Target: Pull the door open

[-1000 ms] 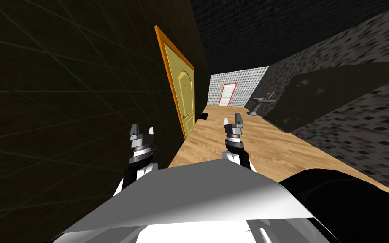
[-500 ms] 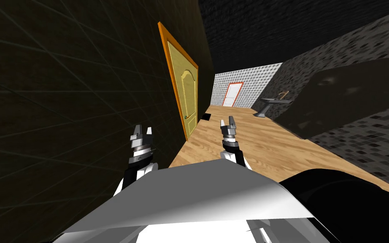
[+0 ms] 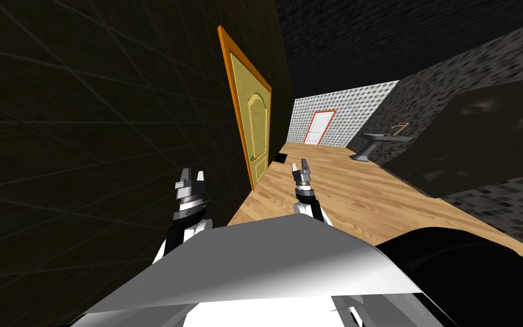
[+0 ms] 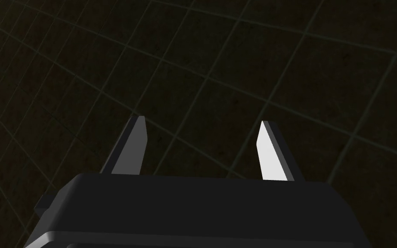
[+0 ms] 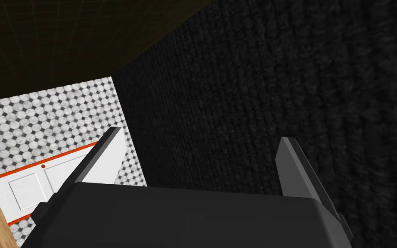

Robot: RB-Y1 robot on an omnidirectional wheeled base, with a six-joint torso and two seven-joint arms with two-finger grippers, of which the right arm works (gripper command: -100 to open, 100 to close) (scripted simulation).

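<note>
First, left gripper (image 3: 192, 174): fingers apart, facing the dark tiled wall (image 3: 84, 142). Right gripper (image 3: 300, 166): fingers likewise apart, above the wood floor (image 3: 334, 196). Next, yellow door (image 3: 257, 128), orange frame, shut, set in that wall well beyond both grippers. Probably rigid and weighty on its hinges. Best hold is the small handle (image 3: 253, 156) by its nearer edge. Farthest: white door (image 3: 319, 128), sink (image 3: 380, 138).

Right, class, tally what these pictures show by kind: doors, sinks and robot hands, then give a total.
Doors: 2, the yellow door in the dark wall and the white door at the far end.
Sinks: 1, the sink on its stand.
Hands: 2, the left hand and the right hand, both open.
Total: 5.
</note>
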